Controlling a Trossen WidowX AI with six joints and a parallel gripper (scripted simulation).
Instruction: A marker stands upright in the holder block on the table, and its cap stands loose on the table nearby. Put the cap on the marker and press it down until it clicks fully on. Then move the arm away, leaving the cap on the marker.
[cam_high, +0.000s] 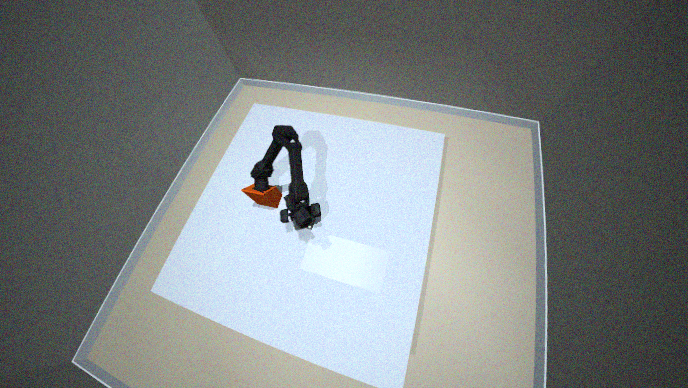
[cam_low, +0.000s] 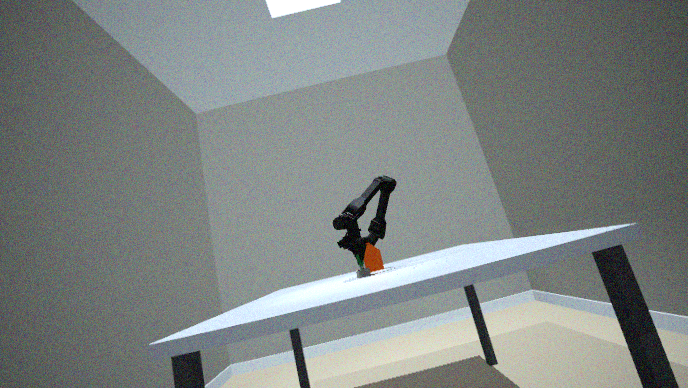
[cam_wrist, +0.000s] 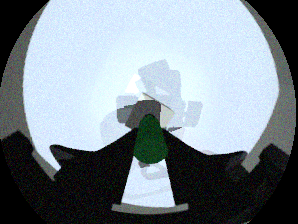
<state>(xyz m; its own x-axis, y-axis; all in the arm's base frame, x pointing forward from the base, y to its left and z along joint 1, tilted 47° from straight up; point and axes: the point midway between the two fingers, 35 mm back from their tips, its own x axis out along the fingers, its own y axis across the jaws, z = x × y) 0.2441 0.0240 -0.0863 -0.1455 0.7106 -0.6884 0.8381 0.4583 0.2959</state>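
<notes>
My gripper (cam_high: 306, 228) (cam_low: 359, 256) (cam_wrist: 149, 131) is shut on the green cap (cam_wrist: 150, 145), which stands out between the fingertips in the wrist view. The gripper points down, close above the grey holder block (cam_low: 363, 273) (cam_wrist: 167, 114). In the exterior view a thin green upright piece (cam_low: 360, 261) shows between the fingers and the block; I cannot tell how much of it is marker and how much is cap. In the wrist view the cap hides the marker, so whether the two touch is not clear. In the top view the arm hides the block almost fully.
The orange base block (cam_high: 263, 196) (cam_low: 373, 258) stands beside the gripper, under the arm's foot. The white table top (cam_high: 370, 190) (cam_low: 310, 302) carries the arm's shadows. A brighter rectangular patch (cam_high: 347, 263) lies near the gripper in the top view.
</notes>
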